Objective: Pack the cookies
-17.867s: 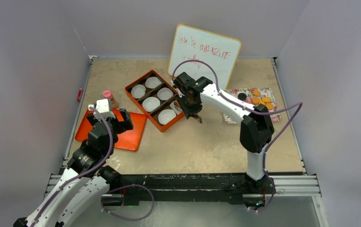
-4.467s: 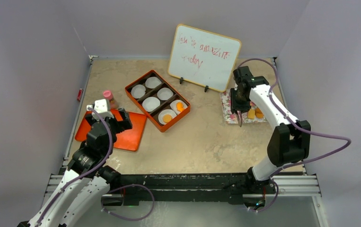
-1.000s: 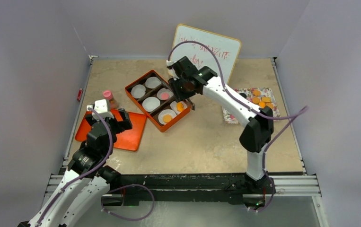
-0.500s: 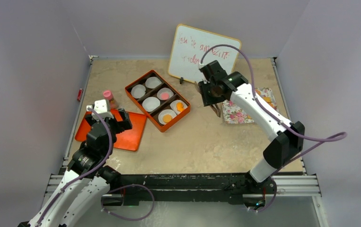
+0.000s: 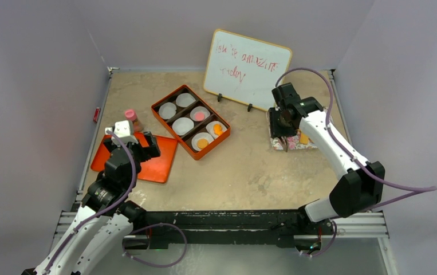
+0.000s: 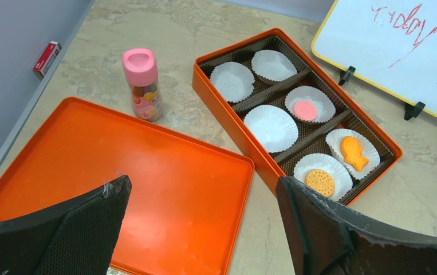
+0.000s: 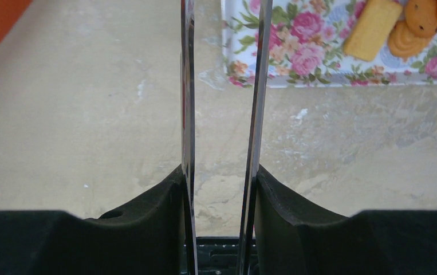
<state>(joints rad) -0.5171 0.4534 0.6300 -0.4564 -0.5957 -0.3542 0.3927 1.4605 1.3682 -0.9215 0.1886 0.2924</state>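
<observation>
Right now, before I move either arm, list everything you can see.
orange box: one, table centre, open
paper cups: six, white, two per compartment
boxed cookies: three, each in its own cup: pink disc, orange fish, orange round
loose cookies: at least three, tan to orange, on the floral tray
floral tray: one, white and pink, table right
orange lid: one, left of the box
bottle: one, pink cap, upright beside the box
whiteboard: one, red writing, far edge
left gripper: open, over the lid
right gripper: open, over the tray's edge
</observation>
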